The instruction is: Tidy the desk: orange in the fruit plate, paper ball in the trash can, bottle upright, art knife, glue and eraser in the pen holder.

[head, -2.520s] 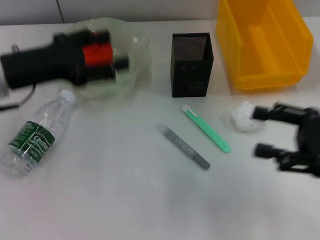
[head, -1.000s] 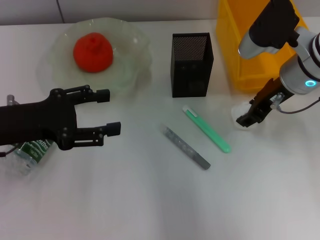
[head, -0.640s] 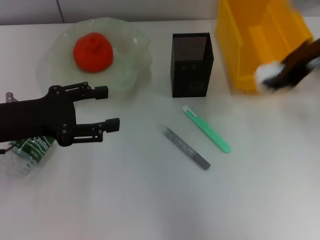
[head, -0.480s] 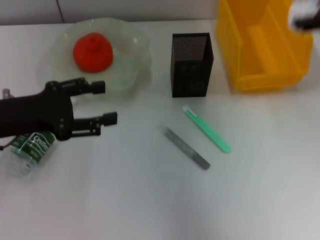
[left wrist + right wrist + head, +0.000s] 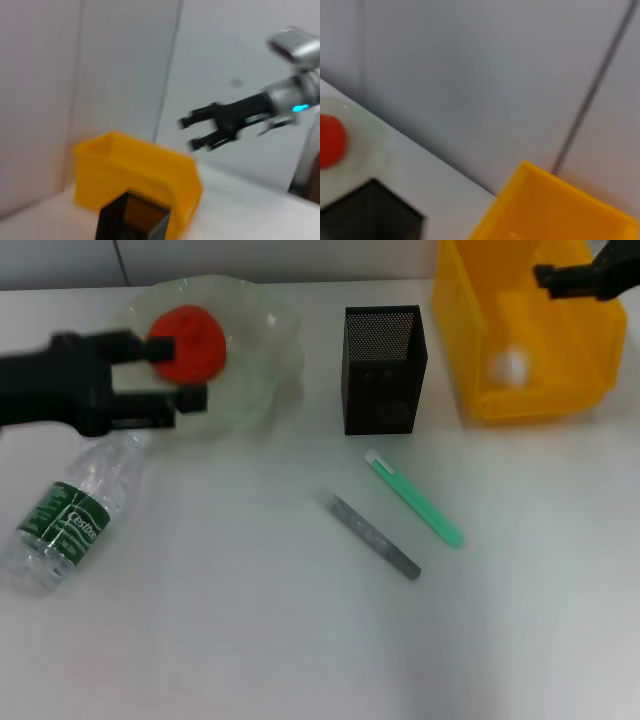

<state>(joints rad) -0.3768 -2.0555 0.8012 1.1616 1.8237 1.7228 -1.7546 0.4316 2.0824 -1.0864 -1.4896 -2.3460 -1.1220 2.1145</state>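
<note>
The orange [image 5: 190, 340] lies in the pale green fruit plate [image 5: 262, 350]. My left gripper [image 5: 180, 372] is open and empty, over the plate's near rim, beside the orange. The bottle [image 5: 68, 512] lies on its side at the left, below that arm. The paper ball [image 5: 507, 365] lies inside the yellow trash can [image 5: 560, 390]. My right gripper [image 5: 545, 272] is above the can's far side; the left wrist view shows this gripper [image 5: 189, 134] open and empty. The black mesh pen holder [image 5: 385, 368] stands mid-table. A green art knife [image 5: 415, 498] and a grey stick [image 5: 370, 533] lie in front of it.
The right wrist view shows the orange [image 5: 330, 140], the pen holder [image 5: 370, 212] and the trash can's rim [image 5: 555, 200] against a grey wall. The left wrist view shows the trash can [image 5: 140, 160] behind the pen holder [image 5: 130, 220].
My right gripper carried the paper ball from the table up over the trash can and let it go; the ball now lies inside. My left gripper moved back from the bottle toward the plate.
</note>
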